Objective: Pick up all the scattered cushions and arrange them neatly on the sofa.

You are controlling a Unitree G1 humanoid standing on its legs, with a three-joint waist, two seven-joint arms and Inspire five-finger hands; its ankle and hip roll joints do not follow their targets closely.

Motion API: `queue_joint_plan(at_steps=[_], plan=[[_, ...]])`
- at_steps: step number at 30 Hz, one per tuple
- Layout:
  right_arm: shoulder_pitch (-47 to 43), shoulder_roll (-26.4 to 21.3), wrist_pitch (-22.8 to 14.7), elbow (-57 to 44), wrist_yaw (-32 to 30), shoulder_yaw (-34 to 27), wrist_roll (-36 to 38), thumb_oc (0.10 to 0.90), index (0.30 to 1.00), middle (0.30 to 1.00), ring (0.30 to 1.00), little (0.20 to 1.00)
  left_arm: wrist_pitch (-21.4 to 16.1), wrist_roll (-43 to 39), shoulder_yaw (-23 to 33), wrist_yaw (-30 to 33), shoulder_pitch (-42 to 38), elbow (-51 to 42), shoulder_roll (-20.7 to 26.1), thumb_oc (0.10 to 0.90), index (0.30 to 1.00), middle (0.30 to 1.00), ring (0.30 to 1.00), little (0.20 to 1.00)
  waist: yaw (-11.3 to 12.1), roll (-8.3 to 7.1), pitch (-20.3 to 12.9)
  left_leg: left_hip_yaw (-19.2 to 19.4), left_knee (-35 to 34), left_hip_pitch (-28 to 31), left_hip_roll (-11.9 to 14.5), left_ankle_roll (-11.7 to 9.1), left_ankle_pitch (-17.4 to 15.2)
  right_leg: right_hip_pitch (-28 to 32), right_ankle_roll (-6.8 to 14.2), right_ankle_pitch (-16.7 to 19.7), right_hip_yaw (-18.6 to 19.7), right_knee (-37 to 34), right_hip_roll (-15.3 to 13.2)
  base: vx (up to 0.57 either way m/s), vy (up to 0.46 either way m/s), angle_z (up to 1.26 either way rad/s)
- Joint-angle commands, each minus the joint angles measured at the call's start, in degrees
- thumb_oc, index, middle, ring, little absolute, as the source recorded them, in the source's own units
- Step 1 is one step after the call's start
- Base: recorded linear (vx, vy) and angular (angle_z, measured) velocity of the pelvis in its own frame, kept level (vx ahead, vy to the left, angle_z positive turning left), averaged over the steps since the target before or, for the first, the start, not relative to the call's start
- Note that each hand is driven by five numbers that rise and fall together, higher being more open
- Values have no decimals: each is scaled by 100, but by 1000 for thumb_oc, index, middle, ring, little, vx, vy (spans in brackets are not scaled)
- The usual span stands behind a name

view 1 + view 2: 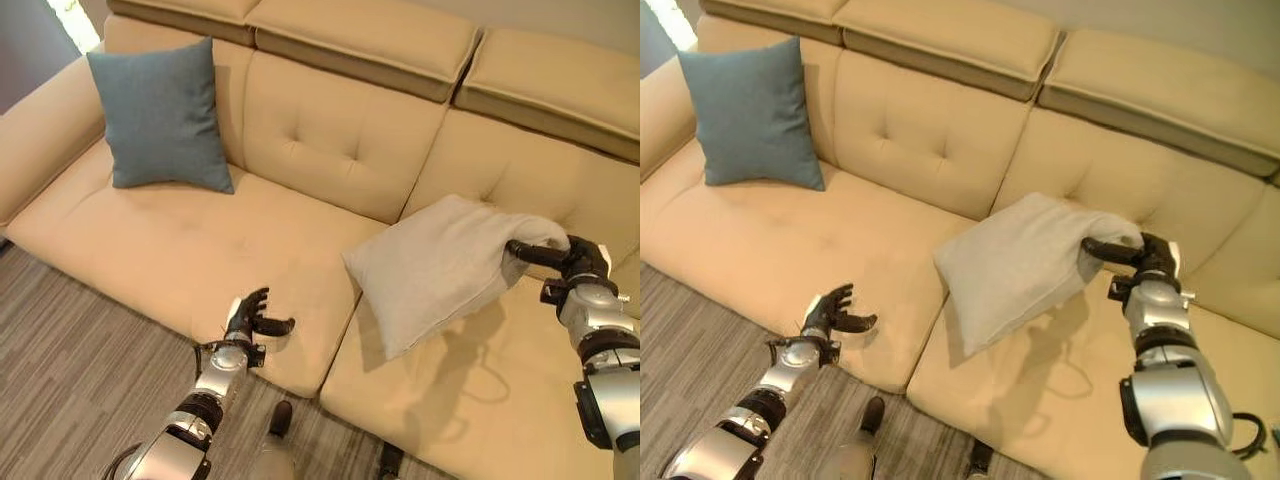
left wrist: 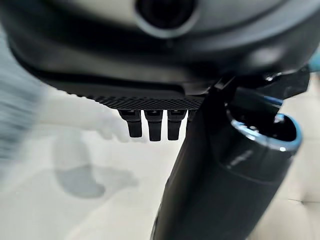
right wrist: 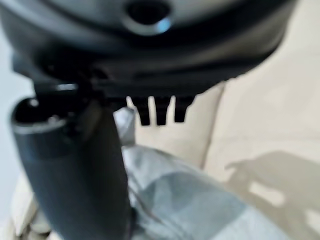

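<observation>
A light grey cushion (image 1: 440,265) hangs tilted above the right seat of the beige sofa (image 1: 180,250), casting a shadow on the seat below. My right hand (image 1: 560,258) holds its far right corner, thumb and fingers well apart on the fabric (image 3: 165,195). A blue cushion (image 1: 160,115) leans upright against the sofa's back at the far left. My left hand (image 1: 250,318) hovers open over the front edge of the middle seat, holding nothing.
Grey striped carpet (image 1: 70,370) lies in front of the sofa at the lower left. The left armrest (image 1: 40,130) rises beside the blue cushion. The middle seat (image 1: 300,150) and its tufted back are bare.
</observation>
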Motion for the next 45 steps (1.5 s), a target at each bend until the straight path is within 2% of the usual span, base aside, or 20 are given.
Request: queue_joint_plan(at_steps=[1, 4, 7, 10, 11, 13, 16, 19, 20, 21, 23, 25, 26, 27, 33, 34, 37, 38, 40, 45], plan=[[-801, -618, -864, 23, -541, -476, 744, 800, 900, 900, 900, 900, -380, 181, -104, 230, -1135, 227, 96, 800, 900, 900, 900, 900, -45, -29, -156, -195, -651, -230, 18, -44, 33, 819, 509, -527, -151, 99, -232, 50, -14, 35], [-647, -600, -1151, -264, -793, -988, 1124, 800, 900, 900, 900, 900, -339, 29, -170, 232, -1281, 521, -71, 800, 900, 900, 900, 900, -92, -19, -191, -320, -651, -322, -58, -29, 20, 843, 530, -494, -347, 86, -243, 41, 6, 20], [-363, -689, -1238, -897, -1080, -1226, 823, 800, 900, 900, 900, 900, -366, -138, -92, 302, -1264, 675, -94, 800, 900, 900, 900, 900, -172, -79, -278, -340, -651, -268, -62, -7, -23, 860, 557, -403, -372, 104, -264, 56, 24, 28], [-190, -591, -1062, -1214, -1074, -951, 349, 800, 900, 900, 900, 900, -378, -246, -4, 296, -1148, 819, -63, 800, 900, 900, 900, 900, -224, -172, -338, -249, -651, -122, -12, 9, -71, 851, 577, -290, -254, 107, -285, 51, 19, 4], [-268, -512, -894, -933, -939, -649, 240, 800, 900, 900, 900, 900, -380, -311, -33, 253, -1087, 975, -57, 800, 900, 900, 900, 900, -211, -220, -362, -178, -651, -28, 35, 11, -100, 871, 572, -262, -198, 80, -288, 41, 7, -7], [-327, -435, -853, -775, -860, -532, 274, 800, 900, 900, 900, 900, -387, -366, -33, 248, -1074, 1021, -69, 800, 900, 900, 900, 900, -196, -236, -359, -160, -651, 8, 50, 15, -111, 887, 570, -254, -188, 45, -288, 28, -5, -18], [-594, -173, -574, 83, -450, -21, 361, 800, 900, 900, 900, 900, -399, -450, -83, 190, -1100, 1146, -82, 800, 900, 900, 900, 900, -156, -276, -333, -46, -651, 57, 104, 1, -119, 837, 569, -283, -137, 23, -284, 4, 1, -18], [-839, 30, -212, 1043, -222, 600, -116, 800, 900, 900, 900, 900, -385, -438, -209, 117, -1226, 1256, -110, 800, 900, 900, 900, 900, -78, -310, -292, 21, -651, 23, 165, -13, -108, 739, 564, -344, -146, 23, -269, -17, -2, -11], [-872, 30, -218, 1066, -215, 624, -113, 800, 900, 900, 900, 900, -386, -439, -196, 116, -1231, 1259, -110, 800, 900, 900, 900, 900, -84, -305, -292, 25, -651, 19, 167, -14, -110, 732, 563, -344, -141, 23, -267, -35, -18, 1], [-956, 227, 35, 1637, -47, 992, -515, 800, 900, 900, 900, 900, -358, -433, -320, 50, -1369, 1332, -145, 800, 900, 900, 900, 900, 0, -326, -251, 36, -651, -45, 174, -24, -86, 678, 570, -338, -183, 23, -260, -32, -23, 0], [-1113, 331, 190, 2093, -25, 1228, -864, 800, 900, 900, 900, 900, -316, -386, -430, -1, -1582, 1454, -198, 800, 900, 900, 900, 900, 66, -340, -203, 34, -651, -115, 177, -35, -56, 645, 578, -320, -241, 23, -260, -19, -14, 0], [-1221, 449, 355, 2507, -224, 1502, -1635, 800, 900, 900, 900, 900, -220, -284, -562, -54, -1841, 1511, -268, 800, 900, 900, 900, 900, 193, -350, -117, -17, -651, -208, 166, -39, -26, 620, 588, -307, -349, 23, -276, 0, 0, 0], [-1228, 449, 355, 2511, -225, 1503, -1638, 800, 900, 900, 900, 900, -219, -284, -560, -54, -1845, 1512, -268, 800, 900, 900, 900, 900, 190, -348, -115, -20, -651, -210, 166, -40, -25, 620, 588, -307, -353, 23, -275, -38, -31, 6], [-1125, 618, 465, 2688, -304, 1692, -2187, 800, 900, 900, 900, 900, -201, -235, -599, -70, -1960, 1474, -303, 800, 900, 900, 900, 900, 298, -342, -42, -83, -651, -274, 130, -35, -5, 606, 602, -280, -429, 23, -278, -20, -14, 9], [-532, 1173, 657, 2834, -343, 1946, -2968, 800, 900, 900, 900, 900, -233, -163, -731, -94, -2014, 1264, -437, 800, 900, 900, 900, 900, 514, -330, 34, -226, -651, -383, 40, -22, 28, 613, 593, -297, -626, 23, -290, 9, -19, 14], [-373, 1462, 734, 2842, -410, 2059, -3204, 800, 900, 900, 900, 900, -231, -125, -827, -77, -2027, 1182, -541, 800, 900, 900, 900, 900, 610, -317, 48, -286, -651, -411, 1, -8, 30, 627, 592, -313, -716, 23, -301, 23, -11, 20], [-342, 1989, 911, 2806, -396, 2764, -4171, 800, 900, 900, 900, 900, -229, -119, -899, -41, -2046, 1154, -644, 800, 900, 900, 900, 900, 759, -312, 62, -357, -651, -427, -35, -1, 38, 673, 587, -343, -821, 23, -323, 17, -11, 21], [-342, 1989, 911, 2806, -396, 2764, -4171, 800, 900, 900, 900, 900, -229, -119, -899, -41, -2046, 1154, -644, 800, 900, 900, 900, 900, 755, -313, 59, -359, -651, -432, -37, 0, 39, 670, 588, -343, -824, 23, -324, 10, -7, 8], [-375, 2416, 1039, 2778, -447, 3146, -4802, 800, 900, 900, 900, 900, -234, -231, -907, 19, -2079, 1135, -751, 800, 900, 900, 900, 900, 856, -299, 67, -398, -651, -447, -79, -4, 51, 707, 589, -339, -904, 23, -350, 3, 5, 2], [-129, 3044, 1255, 2749, -553, 3236, -5105, 800, 900, 900, 900, 900, -209, -374, -895, 102, -2088, 983, -901, 800, 900, 900, 900, 900, 890, -235, 15, -469, -651, -513, -177, 4, 40, 769, 621, -286, -1111, 23, -413, -4, 16, 15]])
